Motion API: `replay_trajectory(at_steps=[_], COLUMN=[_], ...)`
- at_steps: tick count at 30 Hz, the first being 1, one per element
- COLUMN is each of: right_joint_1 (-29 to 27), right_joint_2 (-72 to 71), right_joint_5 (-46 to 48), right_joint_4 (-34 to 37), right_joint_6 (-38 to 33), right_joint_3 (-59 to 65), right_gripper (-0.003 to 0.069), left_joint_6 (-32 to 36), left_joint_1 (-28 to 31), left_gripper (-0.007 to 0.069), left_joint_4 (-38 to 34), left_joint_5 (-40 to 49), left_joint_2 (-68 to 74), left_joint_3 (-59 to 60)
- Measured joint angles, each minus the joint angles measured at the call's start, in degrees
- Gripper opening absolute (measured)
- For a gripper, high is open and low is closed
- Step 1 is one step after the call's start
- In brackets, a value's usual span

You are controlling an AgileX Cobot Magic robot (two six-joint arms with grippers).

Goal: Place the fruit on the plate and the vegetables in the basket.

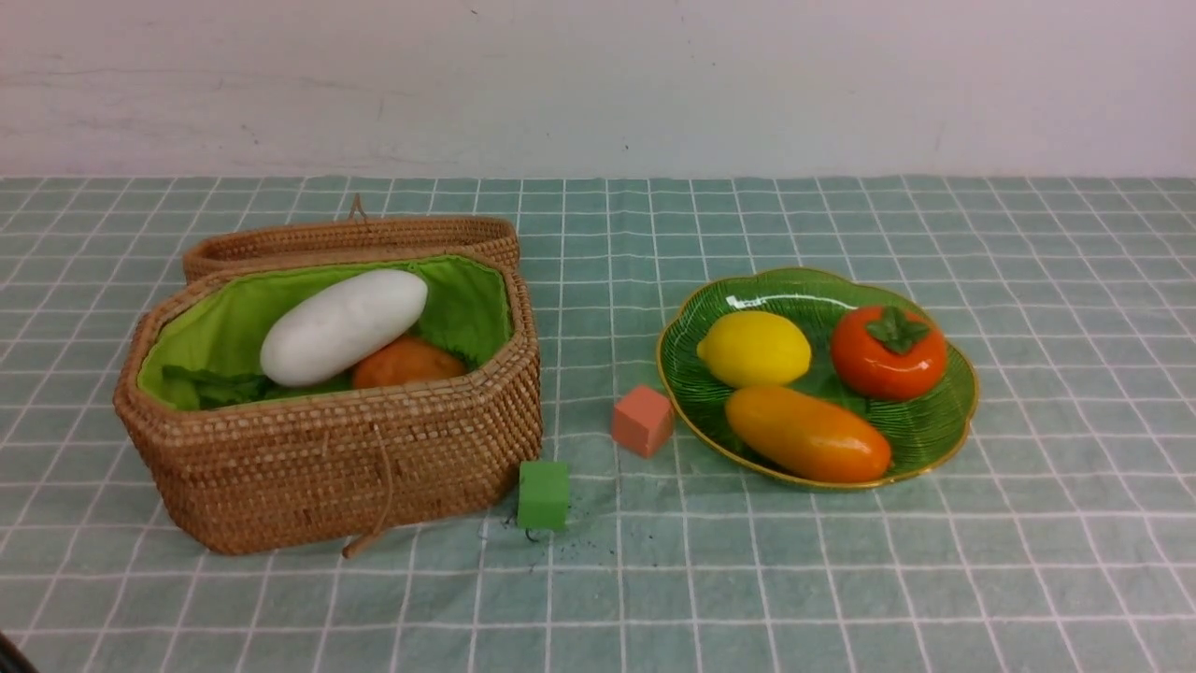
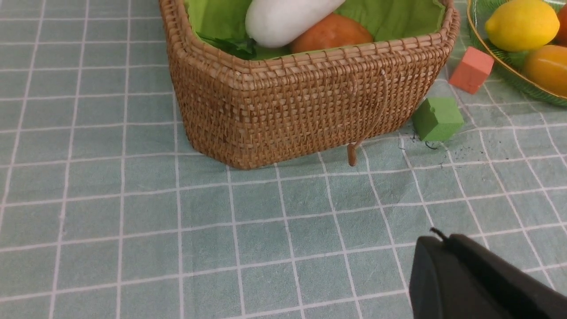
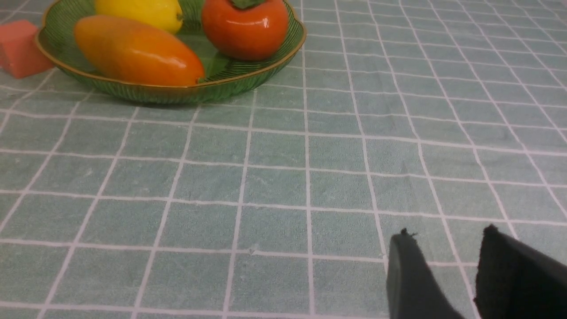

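Green glass and brown wicker tell the story here: the plate [image 1: 948,425] sits right of centre in the front view with the lemon [image 1: 755,349], the persimmon [image 1: 888,352] and the mango [image 1: 808,435] all resting on it, the mango lying long-ways from upper left to lower right along the near rim. Over at the left of the frame the basket [image 1: 355,467] stands open, its lid [image 1: 350,240] propped behind. The white radish [image 1: 343,326] slants from lower left to upper right, an orange-brown lump [image 1: 408,362] is tucked under it, and green leaves [image 1: 213,385] poke out at the left end. A third vegetable I cannot make out from here.

By my reading the sorting looks done, or nearly.

The left gripper [image 2: 469,274] shows only one dark block at the lower right of its wrist view; apart or together, I cannot tell. The right gripper [image 3: 447,266] has a clear gap between its tips, grasping nothing, the plate far up at its upper left.

Only a pink cube [image 1: 643,420] and a green cube [image 1: 543,494] sit on the cloth [image 1: 841,579] between basket and plate.
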Motion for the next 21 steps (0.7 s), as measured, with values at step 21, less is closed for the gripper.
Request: replay_trajectory(at_steps=[21], right_joint_1=[0.0], right_joint_2=[0.0], right_joint_5=[0.1], right_joint_4=[0.0], right_joint_6=[0.0], right_joint_3=[0.0], right_gripper=[0.0241], left_joint_6=[0.0], left_joint_1=[4.5], left_gripper=[-0.0002], left_joint_4=[0.9], left_joint_5=[-29.7], left_joint_2=[-21.8], left_joint_3=[36.0])
